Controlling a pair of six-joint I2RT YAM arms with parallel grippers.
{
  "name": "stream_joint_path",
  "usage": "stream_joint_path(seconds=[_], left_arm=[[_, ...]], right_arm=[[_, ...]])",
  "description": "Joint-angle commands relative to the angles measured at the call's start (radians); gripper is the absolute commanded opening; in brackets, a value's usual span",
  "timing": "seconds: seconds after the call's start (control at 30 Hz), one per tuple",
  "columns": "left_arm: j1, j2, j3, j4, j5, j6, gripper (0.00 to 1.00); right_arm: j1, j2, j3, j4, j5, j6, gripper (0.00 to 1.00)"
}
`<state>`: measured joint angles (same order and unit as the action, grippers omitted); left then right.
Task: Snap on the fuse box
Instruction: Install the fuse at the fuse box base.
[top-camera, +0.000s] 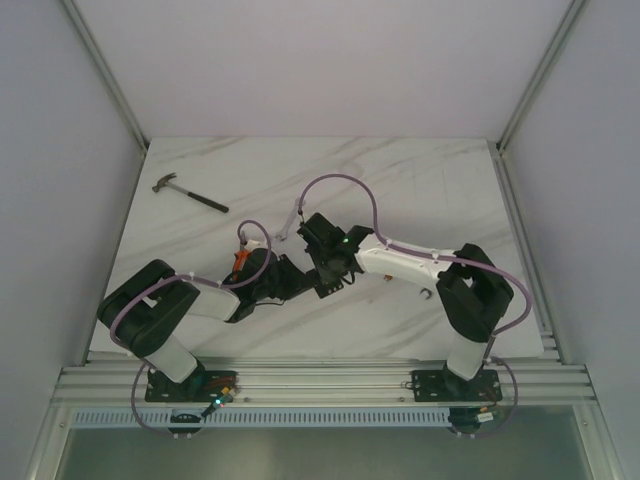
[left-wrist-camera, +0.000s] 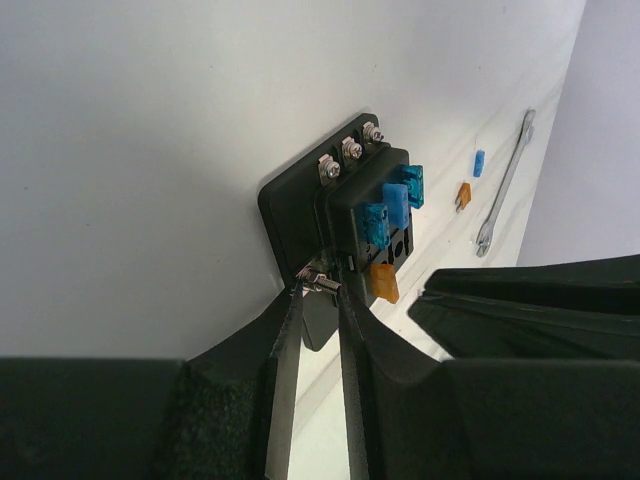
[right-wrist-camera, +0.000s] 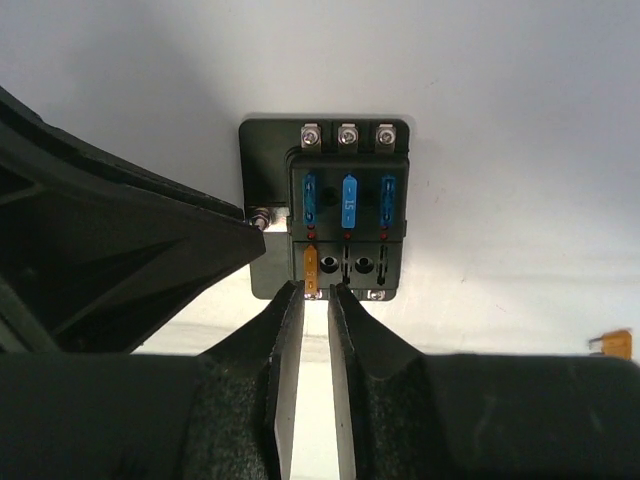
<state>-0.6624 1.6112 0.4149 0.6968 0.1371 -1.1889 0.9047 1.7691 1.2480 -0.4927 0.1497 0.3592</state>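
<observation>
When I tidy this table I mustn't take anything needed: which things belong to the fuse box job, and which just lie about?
Job:
fuse box
plugged fuses

Lying about:
hammer
wrench
loose blue fuse
loose amber fuse

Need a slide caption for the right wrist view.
Right gripper tips slightly apart at the amber fuse in the near row of the fuse box; left gripper grips its left edge.
</observation>
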Motion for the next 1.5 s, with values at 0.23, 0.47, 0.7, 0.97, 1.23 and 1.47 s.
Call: stream_joint_path(seconds=[0.23, 0.47, 0.7, 0.97, 1.23, 1.47], left_arm=[[-0.005, 0.022, 0.007, 0.004, 0.001, -0.004, 0.3], [-0.006, 0.024, 0.007, 0.006, 0.002, -0.005, 0.3], [-0.008, 0.025, 0.007, 0.006, 0.001, -0.008, 0.3], [-0.008, 0.03, 0.004, 0.005, -0.001, -0.01, 0.3], [-0.012, 0.041, 0.006, 0.015, 0.004, -0.012, 0.3], [-0.013, 0.047, 0.004, 0.023, 0.004, -0.015, 0.3]], right_arm=[[-0.004, 0.055, 0.022, -0.008, -0.05, 0.004, 0.18], [-0.004, 0.086, 0.025, -0.041, -0.052, -0.004, 0.07], [0.002, 0.133, 0.026, -0.072, -0.048, -0.033, 0.0], [0.007, 0.188, -0.013, -0.1, -0.02, -0.045, 0.0], [0.018, 0.304, 0.061, -0.072, -0.045, -0.07, 0.0], [0.018, 0.393, 0.05, -0.076, -0.04, -0.057, 0.0]])
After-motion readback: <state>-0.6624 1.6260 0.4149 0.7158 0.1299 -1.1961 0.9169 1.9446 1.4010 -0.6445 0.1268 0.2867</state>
